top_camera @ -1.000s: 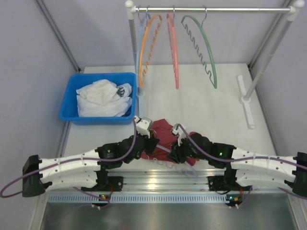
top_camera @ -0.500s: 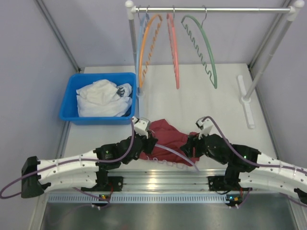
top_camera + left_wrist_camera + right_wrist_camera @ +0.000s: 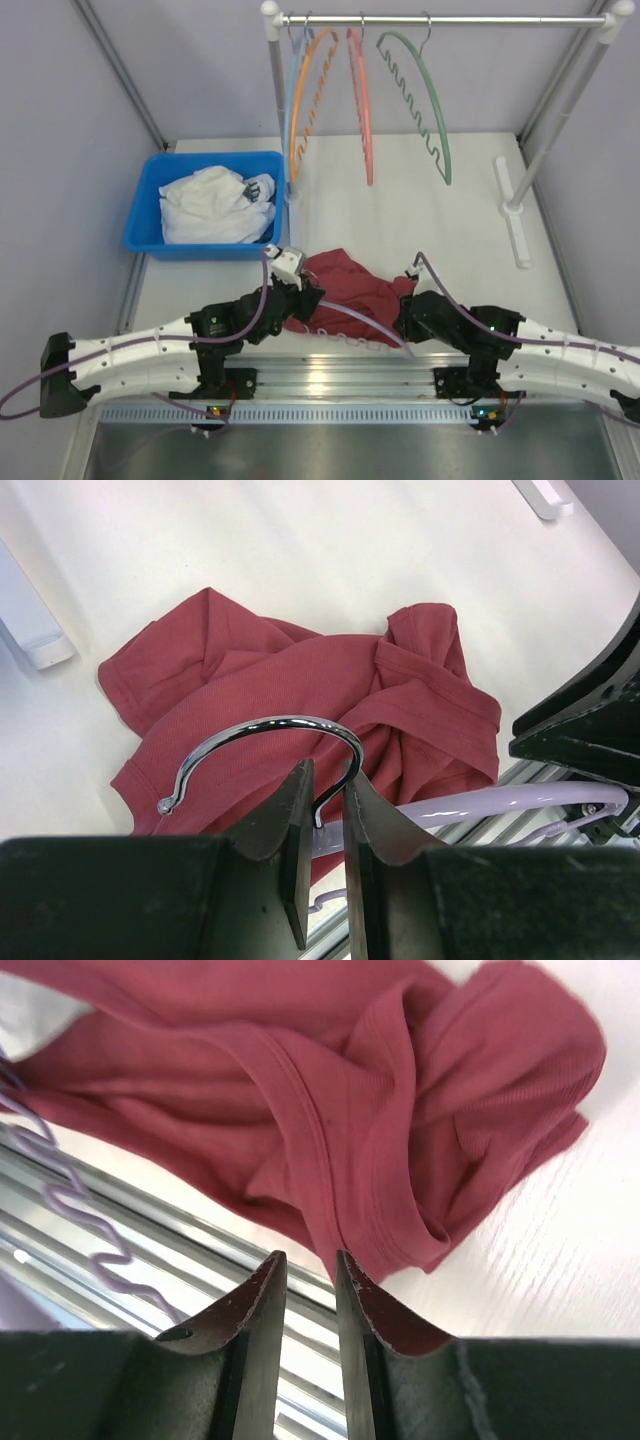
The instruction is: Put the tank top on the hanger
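Observation:
The maroon tank top (image 3: 350, 285) lies crumpled on the table between my two arms. The lavender hanger (image 3: 345, 318) is held up above its near side, with its wavy bar (image 3: 70, 1200) over the table's front rail. My left gripper (image 3: 325, 775) is shut on the hanger at the base of its metal hook (image 3: 270, 725), seen in the top view at the gripper's spot (image 3: 303, 298). My right gripper (image 3: 403, 308) sits at the tank top's right edge. Its jaws (image 3: 310, 1257) stand narrowly apart with nothing between them, and the fabric hem (image 3: 400, 1090) lies just beyond the tips.
A blue bin (image 3: 150, 200) with a white cloth (image 3: 210, 205) stands at the back left. A clothes rack (image 3: 440, 19) at the back carries orange (image 3: 310, 90), salmon (image 3: 362, 100) and green (image 3: 420, 90) hangers. Its foot (image 3: 517, 210) lies on the right.
My right gripper left the middle of the tank top, opened wide, swung right and narrowed again at the cloth's right edge. The tank top still lies about where it did. The left gripper kept its hold.

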You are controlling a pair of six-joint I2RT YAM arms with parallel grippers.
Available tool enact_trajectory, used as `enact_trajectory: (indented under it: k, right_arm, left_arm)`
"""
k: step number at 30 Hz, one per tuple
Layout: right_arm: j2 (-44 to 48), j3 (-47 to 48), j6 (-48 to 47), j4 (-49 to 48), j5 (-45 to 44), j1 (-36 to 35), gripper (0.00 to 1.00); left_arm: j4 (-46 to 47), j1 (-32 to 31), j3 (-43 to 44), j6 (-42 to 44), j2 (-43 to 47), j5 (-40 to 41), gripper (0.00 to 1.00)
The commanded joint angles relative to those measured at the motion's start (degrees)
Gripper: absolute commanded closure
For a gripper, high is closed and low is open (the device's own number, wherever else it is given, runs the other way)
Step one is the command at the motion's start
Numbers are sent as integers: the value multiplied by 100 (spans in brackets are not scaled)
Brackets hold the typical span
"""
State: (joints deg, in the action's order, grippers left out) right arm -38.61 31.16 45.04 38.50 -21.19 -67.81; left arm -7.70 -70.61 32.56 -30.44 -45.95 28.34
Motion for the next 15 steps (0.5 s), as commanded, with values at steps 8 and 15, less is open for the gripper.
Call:
enact_trajectory:
  k: [8, 15]
  right_arm:
    - [-542, -277, 49, -255, 362, -92, 68]
    - [-858, -338, -12, -334, 352, -92, 59]
  left_arm:
    - [138, -14, -13, -50, 69, -100, 100]
    - [138, -23, -12, -41, 25, -162, 100]
